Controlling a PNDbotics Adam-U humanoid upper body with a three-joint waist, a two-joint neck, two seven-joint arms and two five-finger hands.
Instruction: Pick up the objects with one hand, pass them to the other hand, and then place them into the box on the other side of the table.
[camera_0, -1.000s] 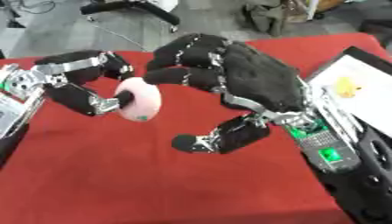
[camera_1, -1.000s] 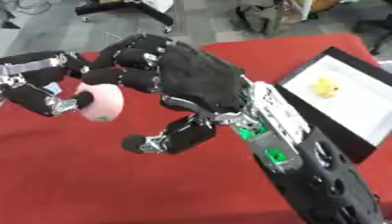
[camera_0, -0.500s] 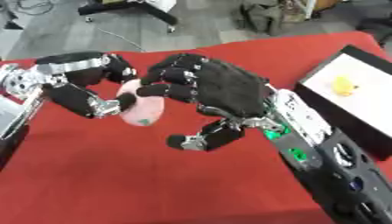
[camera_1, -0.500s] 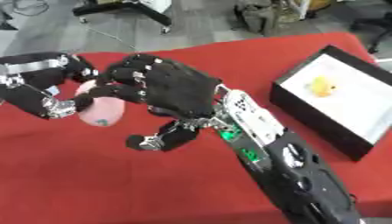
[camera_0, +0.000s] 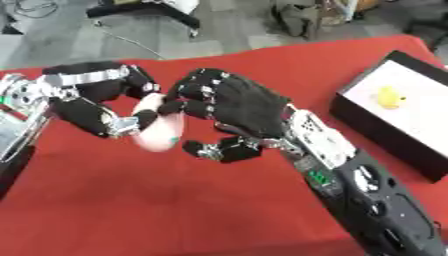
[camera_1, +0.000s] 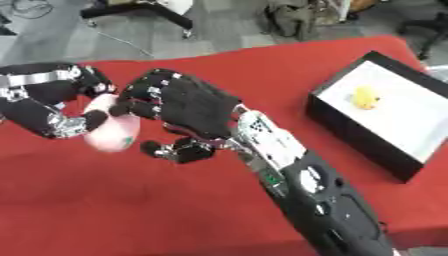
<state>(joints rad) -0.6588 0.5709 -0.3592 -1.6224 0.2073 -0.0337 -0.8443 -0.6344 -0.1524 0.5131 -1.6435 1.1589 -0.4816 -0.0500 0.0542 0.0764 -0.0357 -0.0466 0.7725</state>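
Nearest us, at five o'clock, we see our right forearm rising from the lower edge, a small green light on its casing but no writing we can read; it runs up to our right hand (camera_0: 236, 107) at the centre of the red table (camera_0: 175, 210), whose fingers curl over the top of the pale pink object (camera_0: 157, 131) while the thumb hooks in below, so we judge it is closing to take the thing over; from nine o'clock our left hand (camera_0: 92, 100) comes in with fingers and thumb curled round the same pink object, holding it above the cloth between the two palms, which suits the handover step; a small greenish mark shows on the pink object, too blurred to read as a label; farther off, at two o'clock, the black box (camera_1: 350, 127) with its white inside waits on the right side, a small yellow thing (camera_1: 364, 97) already lying in it; we find no brand anywhere.
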